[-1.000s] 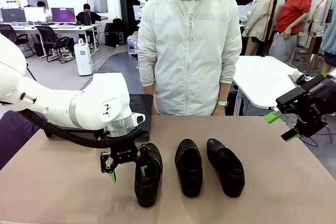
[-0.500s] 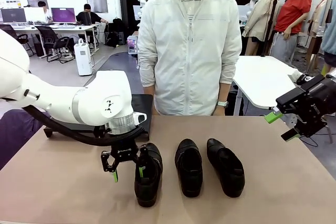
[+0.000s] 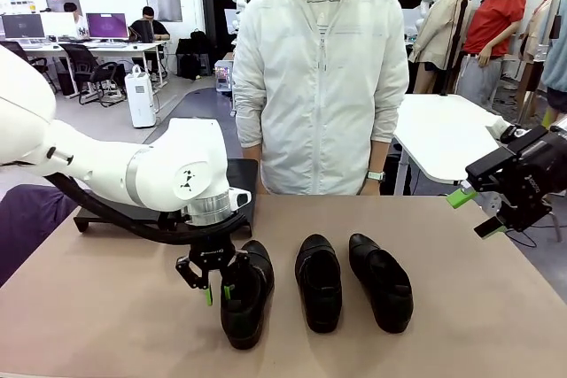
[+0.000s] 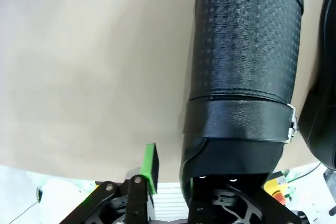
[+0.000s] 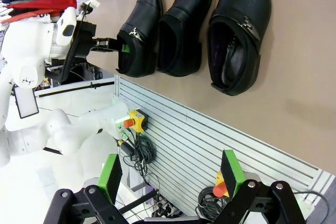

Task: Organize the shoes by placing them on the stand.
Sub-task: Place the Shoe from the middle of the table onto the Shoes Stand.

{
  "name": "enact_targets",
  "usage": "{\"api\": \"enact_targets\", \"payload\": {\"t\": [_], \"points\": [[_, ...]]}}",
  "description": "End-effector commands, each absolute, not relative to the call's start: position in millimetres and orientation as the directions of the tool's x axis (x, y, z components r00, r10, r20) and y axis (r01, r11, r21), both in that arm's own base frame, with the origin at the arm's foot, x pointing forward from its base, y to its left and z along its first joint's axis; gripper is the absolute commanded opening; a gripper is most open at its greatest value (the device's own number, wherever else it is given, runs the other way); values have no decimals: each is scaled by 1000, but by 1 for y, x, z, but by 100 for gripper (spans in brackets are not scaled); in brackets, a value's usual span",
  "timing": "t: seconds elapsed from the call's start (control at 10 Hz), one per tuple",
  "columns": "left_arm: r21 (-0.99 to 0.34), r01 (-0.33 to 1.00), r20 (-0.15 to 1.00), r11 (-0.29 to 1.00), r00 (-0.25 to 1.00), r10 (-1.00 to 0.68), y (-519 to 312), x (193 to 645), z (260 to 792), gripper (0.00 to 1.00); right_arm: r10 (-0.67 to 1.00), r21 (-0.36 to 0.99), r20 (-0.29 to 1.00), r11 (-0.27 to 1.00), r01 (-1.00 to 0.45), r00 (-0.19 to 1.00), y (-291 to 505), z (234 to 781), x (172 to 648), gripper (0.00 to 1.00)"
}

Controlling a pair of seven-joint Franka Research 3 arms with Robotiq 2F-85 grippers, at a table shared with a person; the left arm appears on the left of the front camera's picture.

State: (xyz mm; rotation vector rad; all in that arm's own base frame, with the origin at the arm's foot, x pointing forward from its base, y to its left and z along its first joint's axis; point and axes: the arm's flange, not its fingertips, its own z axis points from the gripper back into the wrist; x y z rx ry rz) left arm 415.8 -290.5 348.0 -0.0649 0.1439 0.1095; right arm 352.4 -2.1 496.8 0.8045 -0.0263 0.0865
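Observation:
Three black shoes lie side by side on the tan table: the left shoe, a middle shoe and a right shoe. My left gripper is down at the left shoe's heel end, closing on its side wall. In the left wrist view one green finger is just outside that shoe, and the other finger is hidden inside the opening. The black stand sits behind my left arm, partly hidden by it. My right gripper hovers open off the table's right edge, its fingers holding nothing.
A person in a white jacket stands at the far edge, directly behind the shoes. A white table is at the back right. Bare tan tabletop lies left of the shoes and along the front.
My left gripper's jaws have narrowed from wide open around the left shoe's side wall. The shoe's heel end has swung slightly left. The right arm has not moved.

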Motion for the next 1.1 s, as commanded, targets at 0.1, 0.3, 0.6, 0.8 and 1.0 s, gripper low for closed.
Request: {"api": "enact_targets", "payload": {"t": [0.1, 0.3, 0.6, 0.8, 1.0], "points": [[-33, -104, -104, 994, 990, 100, -295, 420, 347, 0, 59, 721, 43, 690, -71, 997, -2, 503, 354, 100], [-19, -15, -129, 1000, 992, 12, -302, 417, 350, 0, 59, 721, 43, 690, -71, 997, -2, 503, 354, 100], [19, 113, -137, 993, 984, -110, -306, 408, 371, 0, 59, 721, 43, 690, -71, 997, -2, 503, 354, 100], [13, 197, -14, 980, 980, -197, -295, 380, 413, 0, 59, 721, 43, 690, -71, 997, -2, 503, 354, 100], [-12, 189, 297, 982, 938, -177, -270, 340, 451, 0, 59, 721, 43, 690, -71, 997, -2, 503, 354, 100]]}}
